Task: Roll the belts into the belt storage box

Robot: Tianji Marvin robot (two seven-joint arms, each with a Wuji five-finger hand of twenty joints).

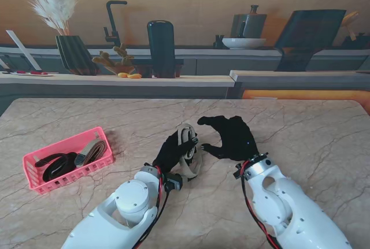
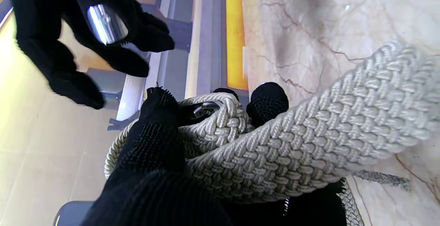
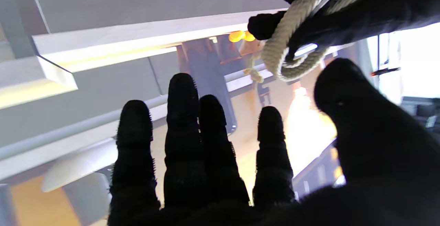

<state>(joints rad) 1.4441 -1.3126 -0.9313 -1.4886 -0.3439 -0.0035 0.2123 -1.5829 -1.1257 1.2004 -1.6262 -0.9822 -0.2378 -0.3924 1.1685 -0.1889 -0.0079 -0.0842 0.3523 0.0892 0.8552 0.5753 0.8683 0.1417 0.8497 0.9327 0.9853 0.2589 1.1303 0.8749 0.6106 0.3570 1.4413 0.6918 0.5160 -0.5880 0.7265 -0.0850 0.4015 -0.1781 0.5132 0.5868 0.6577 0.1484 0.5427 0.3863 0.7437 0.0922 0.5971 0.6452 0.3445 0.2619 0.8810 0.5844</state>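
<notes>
A cream braided belt (image 1: 188, 145) is coiled in my left hand (image 1: 173, 152), held just above the middle of the marble table. In the left wrist view the black fingers (image 2: 161, 133) wrap the rolled weave of the belt (image 2: 292, 140), whose loose end trails across the table. My right hand (image 1: 231, 136) hovers just right of the coil with fingers spread and nothing in it; its fingers (image 3: 185, 133) show apart, the belt (image 3: 292, 40) beyond them. The pink belt storage box (image 1: 68, 159) sits at the left, holding rolled dark belts (image 1: 58, 165).
A raised counter edge (image 1: 115, 80) runs along the far side of the table. Behind it stand a dark vase (image 1: 161, 48), a ribbed pot with pampas grass (image 1: 74, 52) and a bowl (image 1: 244, 43).
</notes>
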